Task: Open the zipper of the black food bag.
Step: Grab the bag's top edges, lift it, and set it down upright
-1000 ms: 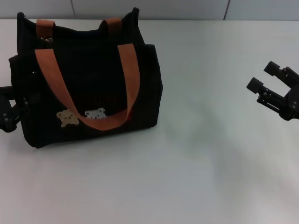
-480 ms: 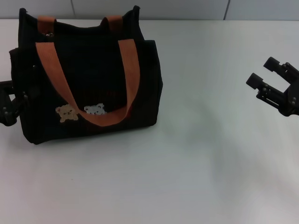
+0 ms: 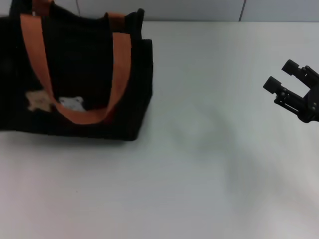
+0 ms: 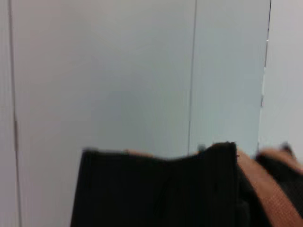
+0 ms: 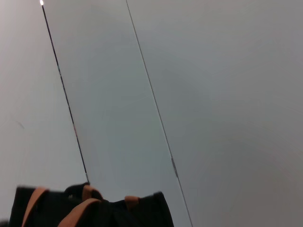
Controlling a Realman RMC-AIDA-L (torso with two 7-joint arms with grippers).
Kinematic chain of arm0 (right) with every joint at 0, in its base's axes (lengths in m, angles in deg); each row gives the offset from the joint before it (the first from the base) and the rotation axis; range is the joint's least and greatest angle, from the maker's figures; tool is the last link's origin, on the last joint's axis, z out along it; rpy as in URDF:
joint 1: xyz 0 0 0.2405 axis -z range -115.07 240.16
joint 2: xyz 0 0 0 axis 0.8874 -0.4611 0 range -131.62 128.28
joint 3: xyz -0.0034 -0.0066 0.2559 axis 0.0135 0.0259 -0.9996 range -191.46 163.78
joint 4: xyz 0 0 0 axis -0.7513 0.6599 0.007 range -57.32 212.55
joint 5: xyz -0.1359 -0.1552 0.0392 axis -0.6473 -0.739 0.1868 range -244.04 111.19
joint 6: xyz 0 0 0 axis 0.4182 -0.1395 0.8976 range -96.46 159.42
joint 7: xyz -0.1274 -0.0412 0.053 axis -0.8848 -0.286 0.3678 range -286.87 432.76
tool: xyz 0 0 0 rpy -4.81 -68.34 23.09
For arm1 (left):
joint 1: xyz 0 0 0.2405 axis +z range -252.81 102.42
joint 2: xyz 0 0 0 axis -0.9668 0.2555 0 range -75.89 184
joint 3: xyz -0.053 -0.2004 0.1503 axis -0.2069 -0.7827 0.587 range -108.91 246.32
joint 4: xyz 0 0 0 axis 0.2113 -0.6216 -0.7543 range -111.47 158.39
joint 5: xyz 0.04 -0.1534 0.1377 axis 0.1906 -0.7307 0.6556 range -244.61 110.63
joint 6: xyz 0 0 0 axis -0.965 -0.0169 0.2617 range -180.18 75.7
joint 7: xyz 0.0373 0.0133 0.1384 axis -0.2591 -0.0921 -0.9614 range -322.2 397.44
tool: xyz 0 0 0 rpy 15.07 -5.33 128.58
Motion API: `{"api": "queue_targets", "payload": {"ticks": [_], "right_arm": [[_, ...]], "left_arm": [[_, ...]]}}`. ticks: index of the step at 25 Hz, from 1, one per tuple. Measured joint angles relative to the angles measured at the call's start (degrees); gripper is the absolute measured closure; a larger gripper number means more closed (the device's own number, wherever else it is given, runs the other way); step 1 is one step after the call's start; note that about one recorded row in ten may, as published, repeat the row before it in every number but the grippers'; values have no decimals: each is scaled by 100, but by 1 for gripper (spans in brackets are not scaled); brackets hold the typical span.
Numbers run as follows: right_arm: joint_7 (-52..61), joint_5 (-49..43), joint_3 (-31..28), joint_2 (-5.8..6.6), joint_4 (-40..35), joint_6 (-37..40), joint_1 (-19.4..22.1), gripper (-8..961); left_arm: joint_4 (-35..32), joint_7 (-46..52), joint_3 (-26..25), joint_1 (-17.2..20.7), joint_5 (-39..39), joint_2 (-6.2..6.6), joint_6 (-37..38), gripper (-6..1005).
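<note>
White laminate counter (image 3: 199, 174) fills the near ground, bare in front. Further back, at the robot's left, stands the boxy black fabric food bag (image 3: 84, 74), partly cut off by the edge of the head view. One orange-brown strap handle loops down its near face, over small tan and white patches (image 3: 55, 102). At the same depth, well apart on the robot's right, hangs the right claw (image 3: 285, 78). Its two black fingers are spread wide, holding nothing and touching nothing.

The left claw is not visible in any view. Its wrist camera looks closely across the bag's black top edge (image 4: 156, 161) toward a pale panelled wall (image 4: 118, 71), so I judge it sits close beside the bag; whether it grips the fabric I cannot tell.

The black zip line along the bag's top, and its pull tab, cannot be made out.

To do this step well, I judge the bag should be steadied upright from the left. The right claw should then cross over, pinch only the tab and not a strap, and draw straight along the zip line.
</note>
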Motion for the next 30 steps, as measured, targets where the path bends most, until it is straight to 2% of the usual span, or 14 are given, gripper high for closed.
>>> {"api": "queue_targets", "payload": {"ticks": [1,2,3,5,6,7,9,14,21,25,26,30], "right_arm": [[-7,52,0,0,53,-10,-1,123],[-7,52,0,0,53,-10,-1,123],[-26,71,1,0,99,-19,-6,123],[-36,85,5,0,175,-24,-29,122],[-34,88,19,-1,238,-16,-70,122],[-34,88,19,-1,238,-16,-70,122],[-21,90,26,-5,362,-10,-88,122],[-17,93,29,-13,670,-82,-121,123],[-5,54,129,-19,1208,-880,-432,123],[-4,40,318,-27,1368,-1296,-556,122],[-3,39,547,-37,1506,-1580,-663,122],[-84,41,850,-50,1759,-1818,-805,122]], "left_arm": [[-702,403,65,-171,-252,-42,351,908],[-702,403,65,-171,-252,-42,351,908],[-1036,573,136,-275,-355,-102,500,908],[-1854,909,399,-501,-537,-295,684,909],[-2514,1106,826,-653,-624,-453,692,909],[-2514,1106,826,-653,-624,-453,692,909],[-2802,1241,1433,-730,-717,-500,619,909],[-2752,1274,2853,-745,-817,-508,143,909],[-2652,1110,4009,-550,-915,-544,-388,910],[-2552,1015,4127,-498,-1029,-545,-441,910],[-2489,967,4138,-467,-1150,-540,-456,910],[-2423,880,4120,-432,-1297,-530,-457,910]]}}
